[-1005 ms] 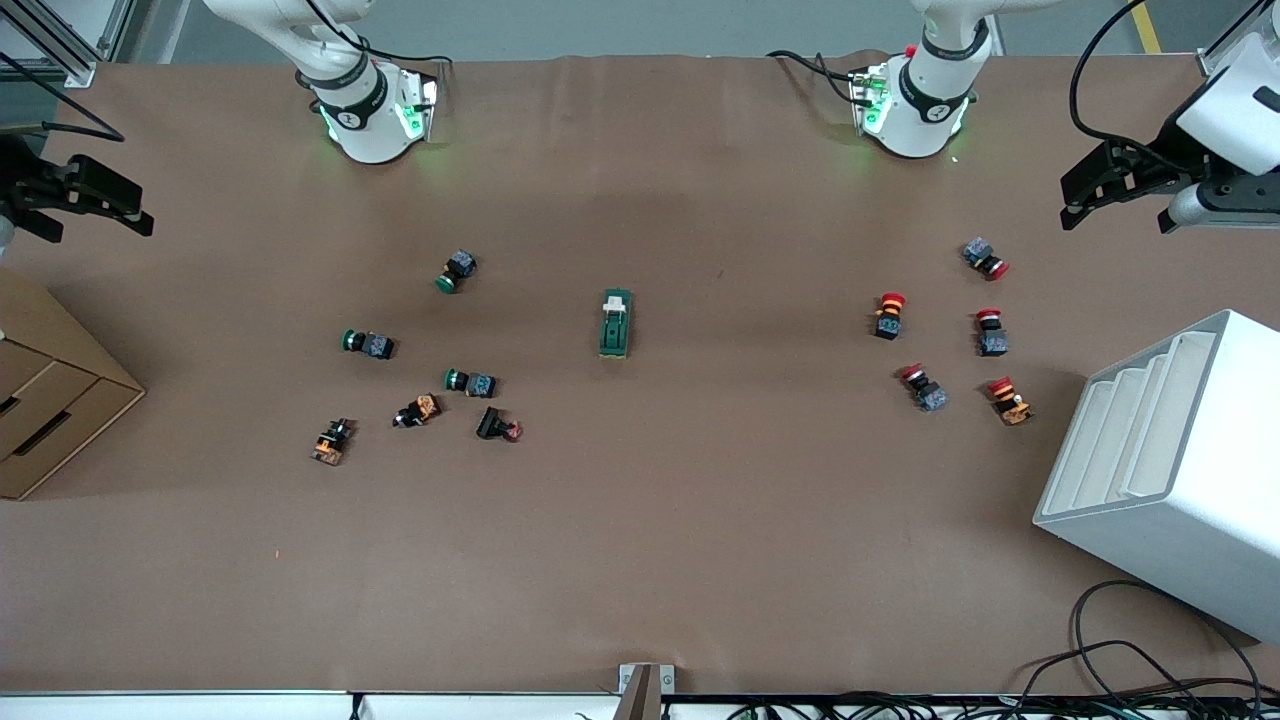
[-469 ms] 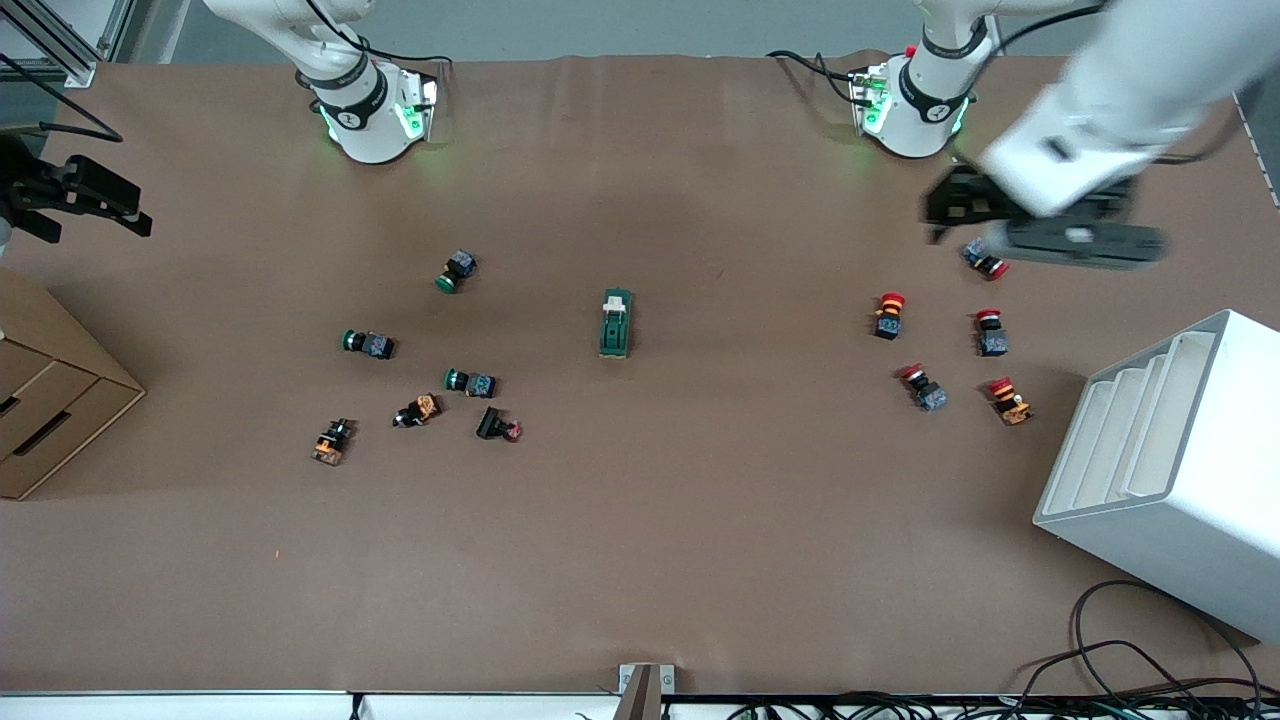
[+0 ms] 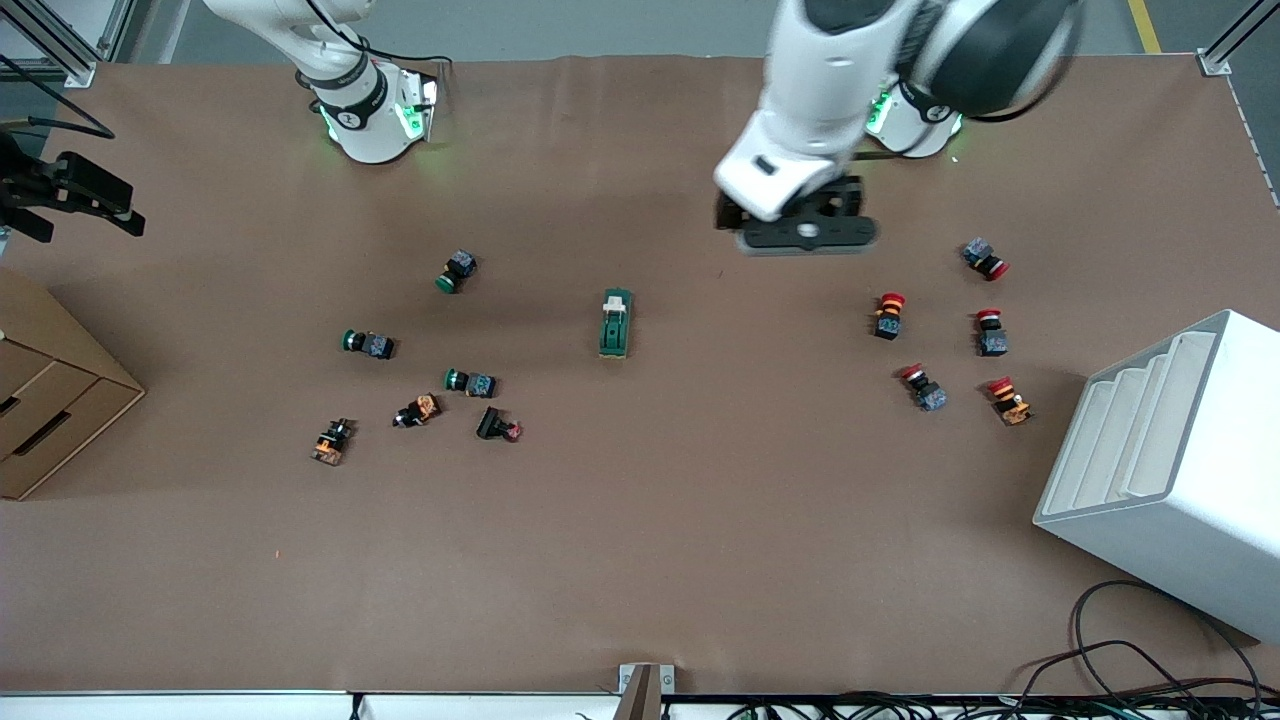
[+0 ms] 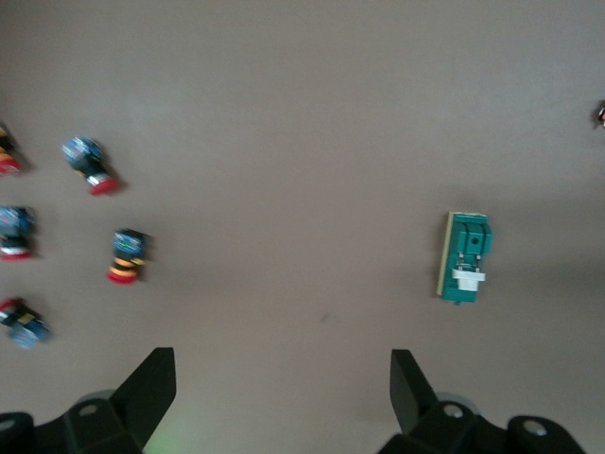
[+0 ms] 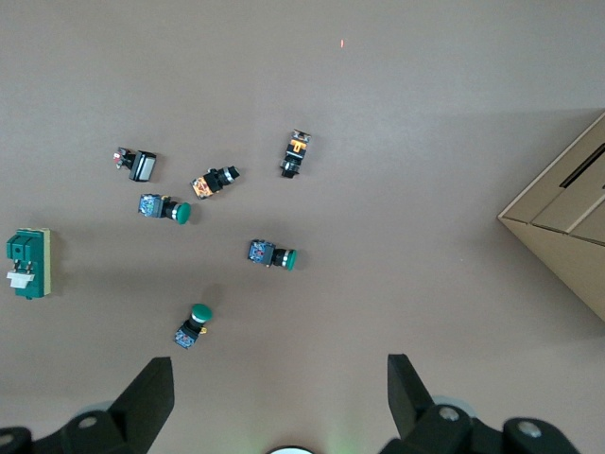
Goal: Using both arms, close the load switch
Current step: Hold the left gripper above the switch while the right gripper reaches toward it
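Observation:
The load switch (image 3: 616,323), a dark-green block with a cream-white lever piece at the end toward the bases, lies mid-table. It also shows in the left wrist view (image 4: 465,257) and at the edge of the right wrist view (image 5: 28,265). My left gripper (image 3: 800,230) hangs open and empty over bare table, between the switch and the left arm's base. Its fingers (image 4: 151,388) stand wide apart. My right gripper (image 3: 95,200) is open and empty at the right arm's end of the table, beside the cardboard box. Its fingers (image 5: 151,397) are wide apart too.
Green-capped push-buttons (image 3: 455,272) and small orange parts (image 3: 330,441) lie toward the right arm's end. Red-capped push-buttons (image 3: 888,315) lie toward the left arm's end. A cardboard box (image 3: 50,400) and a white stepped rack (image 3: 1170,470) stand at the table's two ends.
My left arm has swung from the left arm's end of the table in toward the middle, closer to the load switch. The right gripper has barely moved.

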`<state>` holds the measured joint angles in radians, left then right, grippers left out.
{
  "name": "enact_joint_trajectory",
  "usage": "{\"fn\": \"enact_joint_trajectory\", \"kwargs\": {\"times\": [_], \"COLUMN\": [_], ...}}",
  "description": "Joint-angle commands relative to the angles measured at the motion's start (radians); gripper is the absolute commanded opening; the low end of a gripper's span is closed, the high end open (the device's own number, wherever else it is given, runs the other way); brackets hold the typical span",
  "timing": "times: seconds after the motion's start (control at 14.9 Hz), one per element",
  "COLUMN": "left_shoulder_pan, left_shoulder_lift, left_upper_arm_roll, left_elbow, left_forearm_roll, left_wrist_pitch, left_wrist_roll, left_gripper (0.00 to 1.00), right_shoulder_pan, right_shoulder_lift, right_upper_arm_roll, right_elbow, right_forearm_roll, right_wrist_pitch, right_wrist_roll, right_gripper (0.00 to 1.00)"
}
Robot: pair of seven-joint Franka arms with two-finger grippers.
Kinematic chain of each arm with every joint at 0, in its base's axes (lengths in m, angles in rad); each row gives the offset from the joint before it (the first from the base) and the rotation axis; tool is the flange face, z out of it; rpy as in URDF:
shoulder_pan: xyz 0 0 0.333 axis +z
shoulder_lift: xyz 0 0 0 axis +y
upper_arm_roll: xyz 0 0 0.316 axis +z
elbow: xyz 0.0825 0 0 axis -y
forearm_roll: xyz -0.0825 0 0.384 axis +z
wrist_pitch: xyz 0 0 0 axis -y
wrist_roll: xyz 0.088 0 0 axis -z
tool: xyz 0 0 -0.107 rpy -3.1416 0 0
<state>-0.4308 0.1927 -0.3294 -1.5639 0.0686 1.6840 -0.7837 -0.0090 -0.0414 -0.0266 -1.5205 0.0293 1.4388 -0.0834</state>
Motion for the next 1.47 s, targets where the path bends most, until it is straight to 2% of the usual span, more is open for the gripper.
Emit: {"fn": "enact_joint_trajectory", "kwargs": {"times": [0.0,0.13,0.4,0.67,0.87,1.14,1.41], "left_shoulder_pan": [-0.078,-0.146,-0.259,-0.351,-0.394,-0.453,-0.47], "left_shoulder_lift": [0.014,0.023,0.108,0.224,0.318,0.422,0.47], "left_upper_arm_roll": [0.004,0.004,0.004,0.004,0.004,0.004,0.003], "left_elbow": [-0.068,-0.129,-0.166,-0.165,-0.163,-0.163,-0.173], "left_forearm_roll": [0.027,0.098,0.18,0.334,0.463,0.669,0.87], "left_wrist_pitch": [0.098,0.167,0.262,0.364,0.445,0.52,0.552], "left_wrist_roll": [-0.142,-0.224,-0.417,-0.638,-0.786,-1.026,-1.203], "left_gripper": [1.0,1.0,1.0,1.0,1.0,0.99,0.99], "right_shoulder_pan": [0.004,0.004,0.012,0.035,0.082,0.196,0.276], "right_shoulder_lift": [0.049,0.075,0.248,0.259,0.284,0.313,0.365], "right_upper_arm_roll": [0.008,0.01,0.01,0.01,0.01,0.008,0.008], "right_elbow": [0.017,0.014,0.028,0.0,-0.007,-0.007,-0.01], "right_forearm_roll": [0.006,0.015,0.012,0.017,0.017,0.008,0.008], "right_wrist_pitch": [0.029,0.086,0.144,0.203,0.224,0.239,0.282], "right_wrist_roll": [0.001,0.001,-0.005,0.008,0.144,0.358,0.534], "right_gripper": [1.0,1.0,1.0,1.0,1.0,1.0,1.0]}}
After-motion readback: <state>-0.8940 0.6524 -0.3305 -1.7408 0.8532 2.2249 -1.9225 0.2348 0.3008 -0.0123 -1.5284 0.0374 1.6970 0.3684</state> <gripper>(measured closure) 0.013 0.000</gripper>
